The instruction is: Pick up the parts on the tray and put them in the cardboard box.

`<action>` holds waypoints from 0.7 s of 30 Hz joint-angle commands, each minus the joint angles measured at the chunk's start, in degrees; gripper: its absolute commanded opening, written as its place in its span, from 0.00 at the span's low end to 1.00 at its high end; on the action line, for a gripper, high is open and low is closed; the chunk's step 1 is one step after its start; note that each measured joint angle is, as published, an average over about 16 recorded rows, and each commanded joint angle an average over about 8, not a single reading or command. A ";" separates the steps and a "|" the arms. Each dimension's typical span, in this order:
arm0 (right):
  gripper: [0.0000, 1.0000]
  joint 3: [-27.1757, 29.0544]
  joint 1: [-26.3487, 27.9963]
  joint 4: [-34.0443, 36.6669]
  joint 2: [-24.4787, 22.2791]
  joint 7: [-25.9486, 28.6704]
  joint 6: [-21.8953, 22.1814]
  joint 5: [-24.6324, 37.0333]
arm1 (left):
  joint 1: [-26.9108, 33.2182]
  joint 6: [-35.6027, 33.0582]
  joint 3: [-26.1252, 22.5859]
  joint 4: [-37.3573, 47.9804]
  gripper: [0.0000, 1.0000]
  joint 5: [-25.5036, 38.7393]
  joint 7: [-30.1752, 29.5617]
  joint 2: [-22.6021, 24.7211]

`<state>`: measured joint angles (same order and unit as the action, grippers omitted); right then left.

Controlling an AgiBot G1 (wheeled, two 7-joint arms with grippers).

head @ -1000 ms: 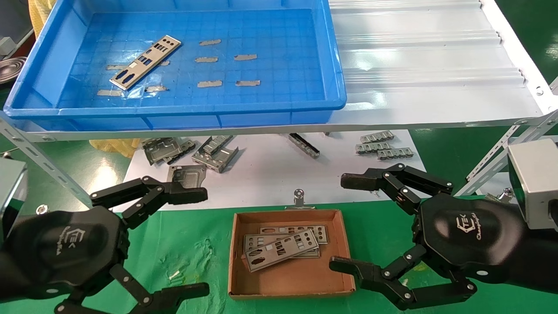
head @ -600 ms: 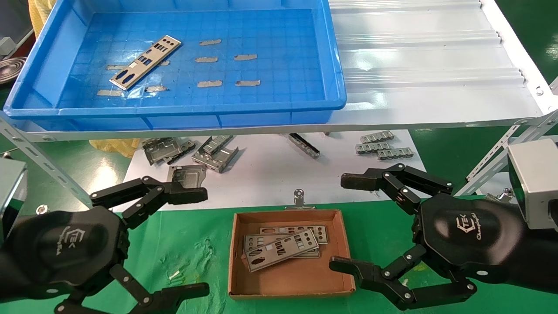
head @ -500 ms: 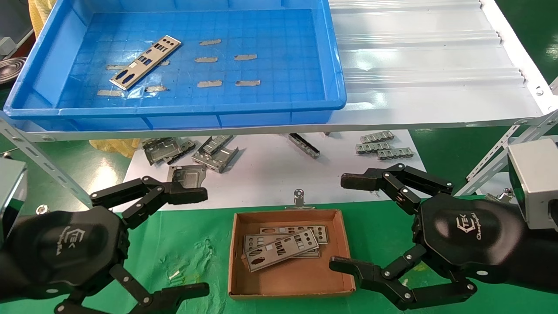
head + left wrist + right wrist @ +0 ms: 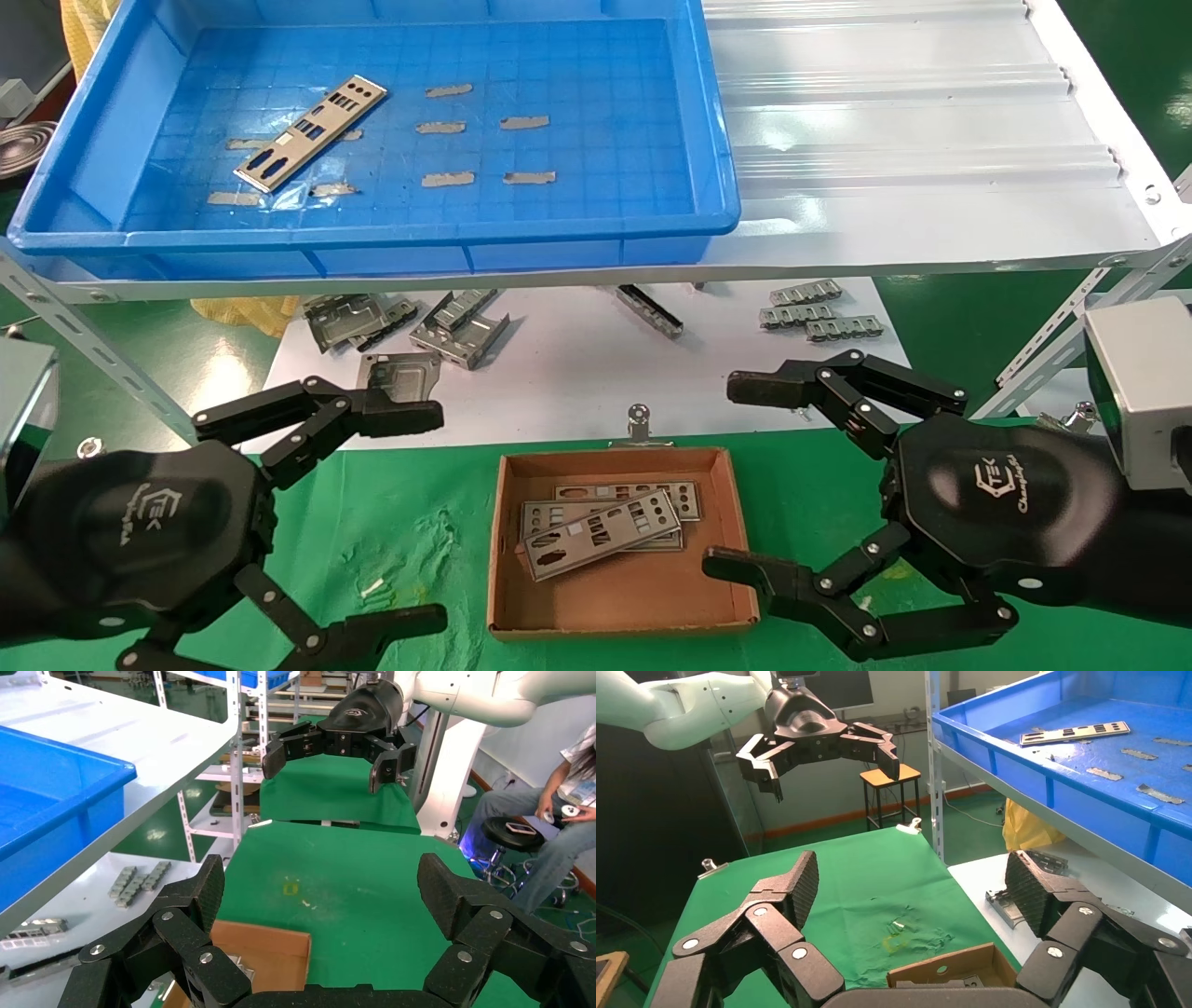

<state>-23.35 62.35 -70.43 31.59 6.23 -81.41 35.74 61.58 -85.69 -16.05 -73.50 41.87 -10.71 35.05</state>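
Reaching for the last part [image 4: 310,132], flat in the tray [image 4: 717,140] up on the shelf, risks skidding off thin metal, both left pincer [image 4: 419,508] and right pincer [image 4: 736,475] hovering spread and empty beside the cardboard box [image 4: 503,540].

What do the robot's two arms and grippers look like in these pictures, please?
Both the left gripper and the right gripper are matte black, with a rounded housing bearing a pale logo. Each has two linkage fingers joined by silver rivets and ending in ribbed pads. Silver-grey box-shaped modules sit at the wrists, and the arm links behind are glossy white.
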 commanded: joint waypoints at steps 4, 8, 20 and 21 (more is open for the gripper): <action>0.00 0.00 0.00 0.00 0.00 0.00 0.00 0.00 | 0.00 0.00 0.00 0.00 1.00 0.00 0.00 0.00; 0.00 0.00 0.00 0.00 0.00 0.00 0.00 0.00 | 0.00 0.00 0.00 0.00 1.00 0.00 0.00 0.00; 0.00 0.00 0.00 0.00 0.00 0.00 0.00 0.00 | 0.00 0.00 0.00 0.00 1.00 0.00 0.00 0.00; 0.00 0.00 0.00 0.00 0.00 0.00 0.00 0.00 | 0.00 0.00 0.00 0.00 1.00 0.00 0.00 0.00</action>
<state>-23.35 62.35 -70.43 31.59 6.23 -81.41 35.74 61.58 -85.69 -16.05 -73.50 41.87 -10.71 35.05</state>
